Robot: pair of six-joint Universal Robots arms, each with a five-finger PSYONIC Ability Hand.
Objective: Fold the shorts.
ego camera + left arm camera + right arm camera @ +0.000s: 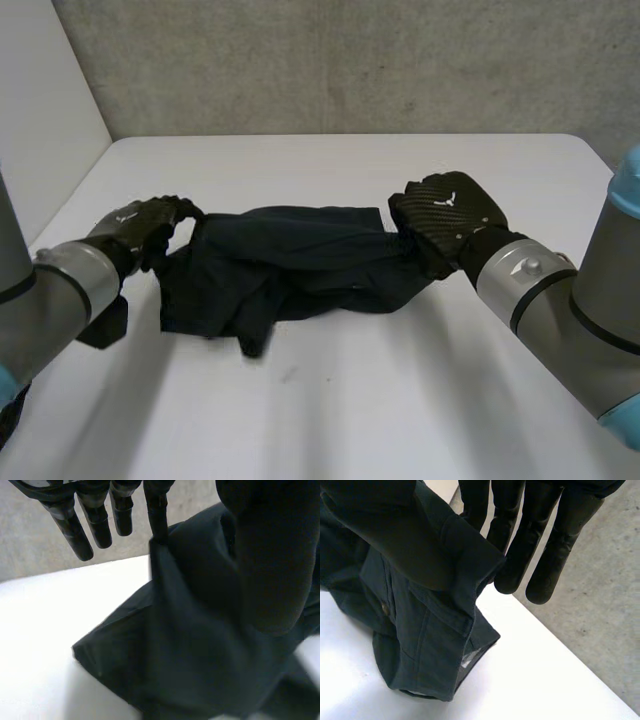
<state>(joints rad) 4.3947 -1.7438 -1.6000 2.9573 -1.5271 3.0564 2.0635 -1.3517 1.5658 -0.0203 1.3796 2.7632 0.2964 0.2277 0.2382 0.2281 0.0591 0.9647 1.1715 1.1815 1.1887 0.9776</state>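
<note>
Dark navy shorts lie bunched across the middle of the white table. My left hand is at their left end, my right hand at their right end. In the left wrist view an edge of the shorts rises to one straight finger and passes under the thumb, pinched there; the other fingers are free. In the right wrist view a hemmed edge of the shorts is pinched between the thumb and the straight fingers, and the rest hangs down to the table.
A grey wall rises behind the table's far edge, and a pale wall stands at the left. Bare tabletop lies in front of the shorts and beyond them.
</note>
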